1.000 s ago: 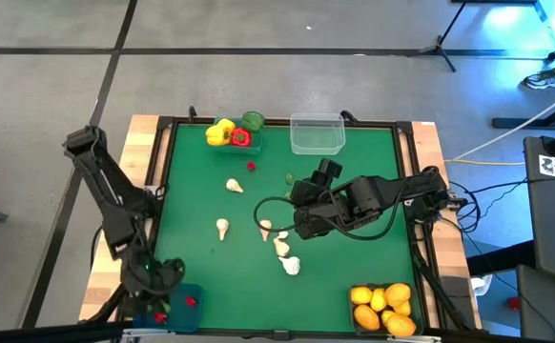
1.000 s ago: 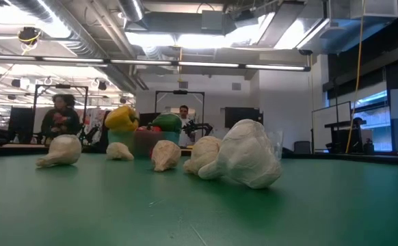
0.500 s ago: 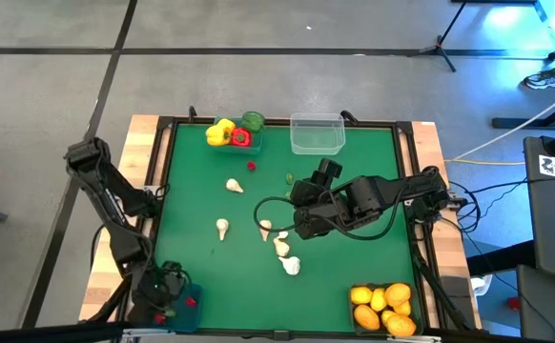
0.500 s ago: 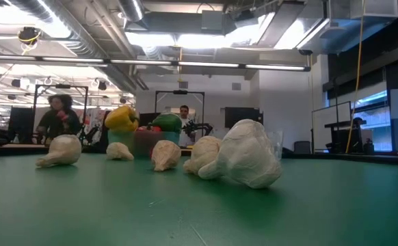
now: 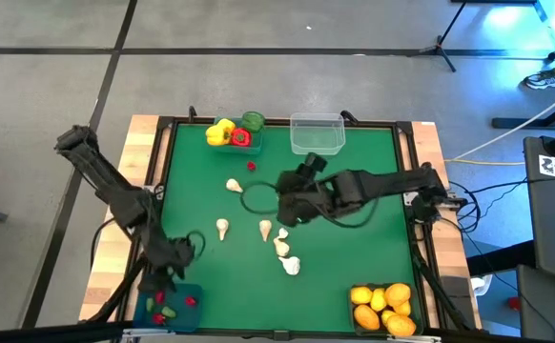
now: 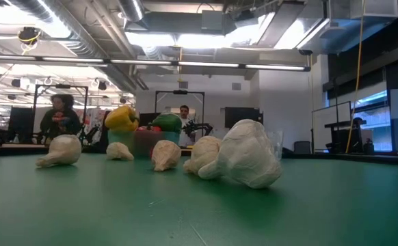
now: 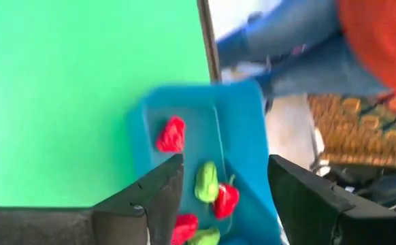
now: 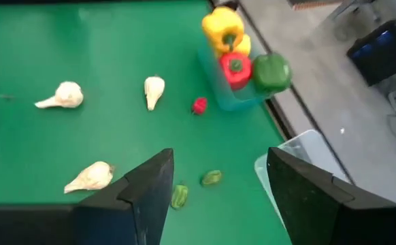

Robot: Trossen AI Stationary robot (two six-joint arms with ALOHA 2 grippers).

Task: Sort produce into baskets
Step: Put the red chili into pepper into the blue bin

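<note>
Left arm: reaches from the table's left edge toward the near-left corner, its left gripper [image 5: 177, 255] poised just above and inboard of the blue basket [image 5: 168, 307]. The fingers [image 7: 158, 197] stand apart with nothing between them. Directly beyond the fingertips, inside the blue basket [image 7: 205, 143], lie small red pieces [image 7: 171, 134] and small green pieces [image 7: 207, 181].

Right arm: stretches from the table's right edge across to the middle, elbow low, its right gripper [image 5: 287, 193] hanging over the green mat [image 5: 354, 248]. The fingers [image 8: 150, 187] are spread and hold nothing. Just ahead of the fingertips lie two small green pieces on the mat [image 8: 211, 177]; a little farther lies a single red piece [image 8: 199, 105]. Beyond that stands the teal basket [image 8: 228, 85], heaped with a yellow pepper [image 8: 223, 27], a red pepper [image 8: 235, 69] and a green pepper [image 8: 271, 73]. Beside the gripper, toward the table's far edge, stands the clear basket [image 5: 317, 134], with nothing visible in it.

Garlic bulbs [image 5: 290, 266]: six, scattered on the mat nearer the table's front than the right gripper and between the two grippers; in the low view they show in a loose row [image 6: 243, 154].

Oranges [image 5: 382, 307]: piled at the near-right corner, well apart from both grippers.
</note>
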